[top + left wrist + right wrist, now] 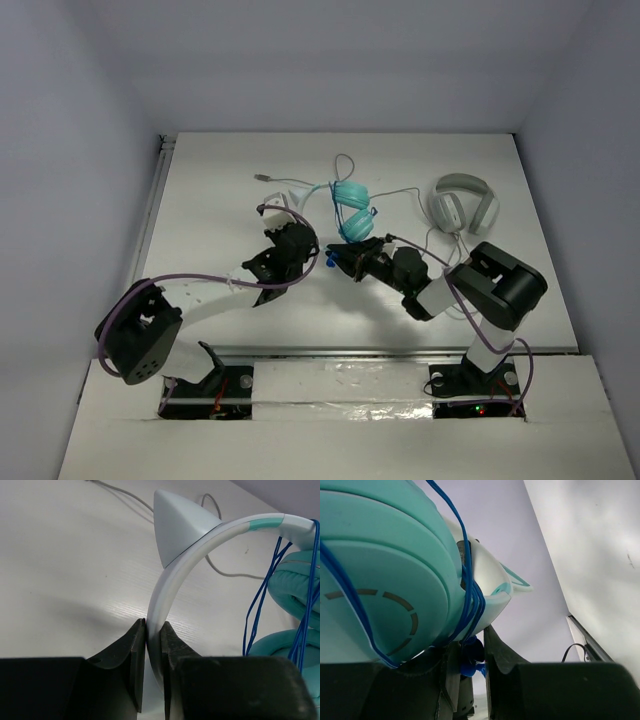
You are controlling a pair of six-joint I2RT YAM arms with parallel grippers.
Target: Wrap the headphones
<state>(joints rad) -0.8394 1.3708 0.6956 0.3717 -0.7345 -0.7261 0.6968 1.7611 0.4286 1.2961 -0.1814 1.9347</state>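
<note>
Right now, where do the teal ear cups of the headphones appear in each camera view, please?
Top external: the teal ear cups lie near the picture's centre, slightly above it.
Left wrist: they are at the right edge, behind blue loops.
Right wrist: one cup fills the upper left.
Shared landmark: the blue cable, running over the cups in both wrist views.

No text, label, brand, number or sign can be read on anything here.
</note>
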